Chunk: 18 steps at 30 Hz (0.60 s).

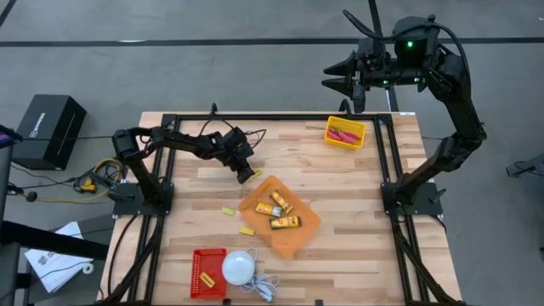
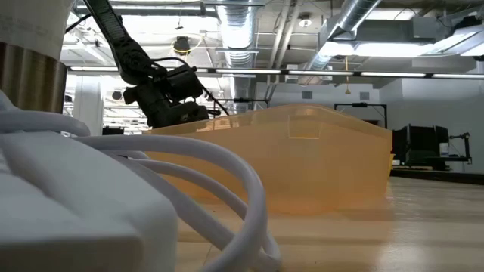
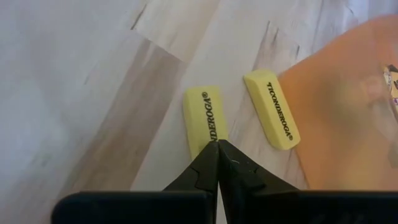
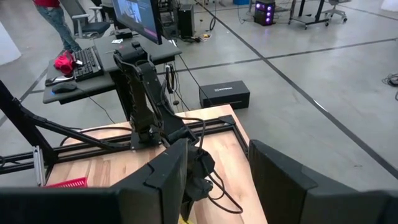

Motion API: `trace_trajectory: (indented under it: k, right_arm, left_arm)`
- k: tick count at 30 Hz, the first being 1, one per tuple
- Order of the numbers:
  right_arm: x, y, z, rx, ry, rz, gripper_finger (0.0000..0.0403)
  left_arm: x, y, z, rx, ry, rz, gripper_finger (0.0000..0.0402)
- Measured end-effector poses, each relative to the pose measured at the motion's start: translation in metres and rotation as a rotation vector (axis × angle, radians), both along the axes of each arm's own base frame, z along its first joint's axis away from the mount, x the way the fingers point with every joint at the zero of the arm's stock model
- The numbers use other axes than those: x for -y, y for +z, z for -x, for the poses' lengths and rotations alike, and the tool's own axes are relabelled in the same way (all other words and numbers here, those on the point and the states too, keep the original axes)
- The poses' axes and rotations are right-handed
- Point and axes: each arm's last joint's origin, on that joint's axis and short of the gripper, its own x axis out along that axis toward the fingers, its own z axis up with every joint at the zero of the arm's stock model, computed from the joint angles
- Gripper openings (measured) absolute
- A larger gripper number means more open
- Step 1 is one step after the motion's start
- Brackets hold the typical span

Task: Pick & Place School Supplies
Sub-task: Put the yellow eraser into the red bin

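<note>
Left pincer (image 3: 217, 144): tips pressed together, empty, poised over the counter (image 1: 357, 183) with one yellow eraser (image 3: 205, 119) lying just past its tips at 12 o'clock; second yellow eraser (image 3: 272, 109) at 1 o'clock, beside the orange tray (image 3: 348, 112). Tray holds three orange-yellow packets (image 1: 278, 209). Red-handled scissors (image 1: 344, 134) sit in the yellow bin (image 1: 347, 144). Right pincer (image 1: 333, 75): fingers spread, empty, raised beyond the counter's far edge

Overhead camera straight down, low one level beside the orange tray (image 1: 293, 229), wrist cameras close; tray shared.
</note>
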Motion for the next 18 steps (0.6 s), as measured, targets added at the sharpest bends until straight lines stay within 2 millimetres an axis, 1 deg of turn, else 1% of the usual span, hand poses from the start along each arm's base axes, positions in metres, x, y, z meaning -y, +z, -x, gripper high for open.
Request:
trace_trajectory:
  k: [9, 18]
  right_arm:
    - [0.000, 0.000, 0.000, -0.001, -0.001, 0.000, 0.0163]
    - [0.000, 0.000, 0.000, -0.002, 0.000, 0.007, 0.0163]
  left_arm:
    - [-0.009, -0.001, 0.005, -0.021, 0.053, -0.020, 0.0000]
    - [-0.006, -0.007, 0.010, -0.041, 0.056, -0.015, 0.0000]
